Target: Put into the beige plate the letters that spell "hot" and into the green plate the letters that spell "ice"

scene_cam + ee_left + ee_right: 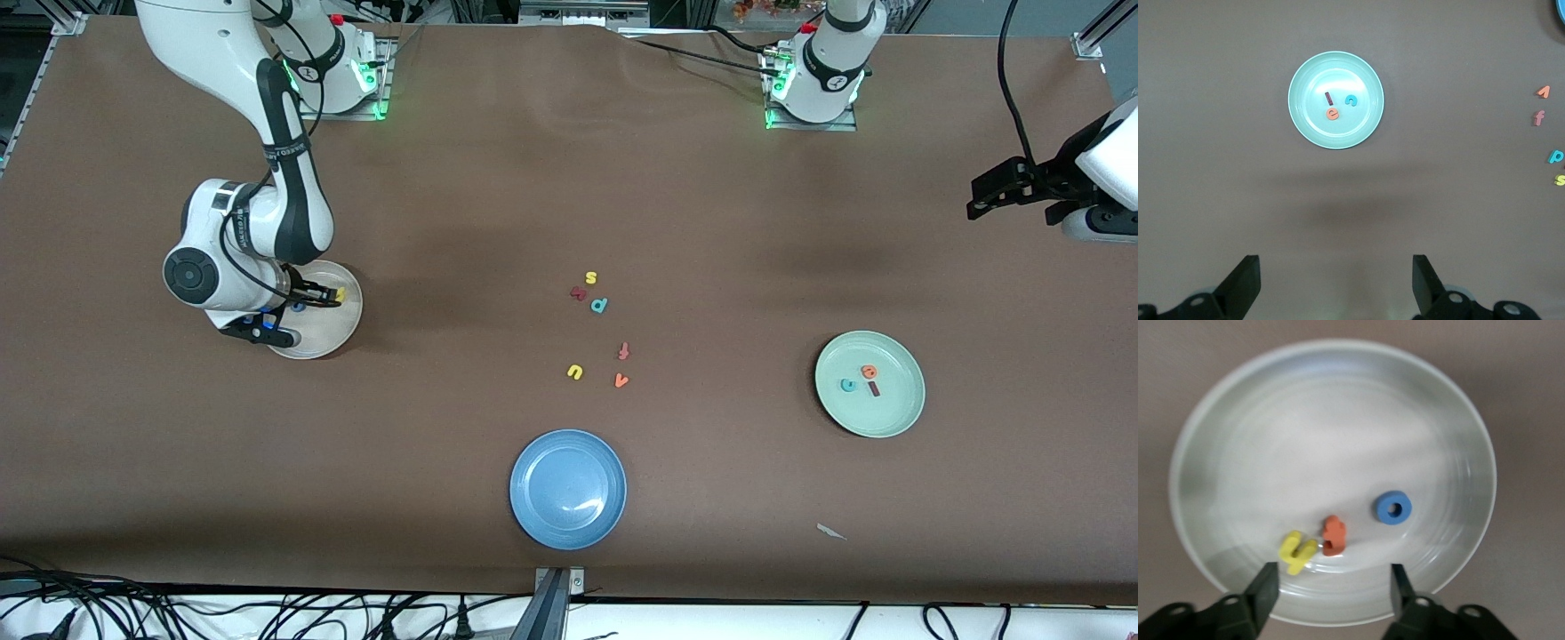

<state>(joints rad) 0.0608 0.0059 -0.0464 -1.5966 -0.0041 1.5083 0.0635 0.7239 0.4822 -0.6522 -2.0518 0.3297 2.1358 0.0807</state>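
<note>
Foam letters sit sorted: the yellow h point(1297, 552), orange t point(1334, 535) and blue o point(1393, 508) lie loose in the beige plate point(1238, 427), near the bench's edge at the right arm's end, and the teal c point(1351, 101), orange e point(1332, 114) and dark red i point(1329, 99) lie in the green plate point(1311, 73), toward the left arm's end. By that count both words look complete, so the step in hand reads as a release and retreat.

To do it well, the right end effector point(1331, 583) should lift straight up from the plate before swinging away, so that neither finger clips the rim or drags the h, which lies just beside one fingertip. Its fingers stand apart, hold nothing and touch no letter.

Up at the bench's edge by the left arm's end, the left end effector point(1336, 283) waits with its fingers wide and empty.

Between the plates the yellow s point(590, 278), teal p point(599, 305) and orange v point(621, 380) should stay where they are.
</note>
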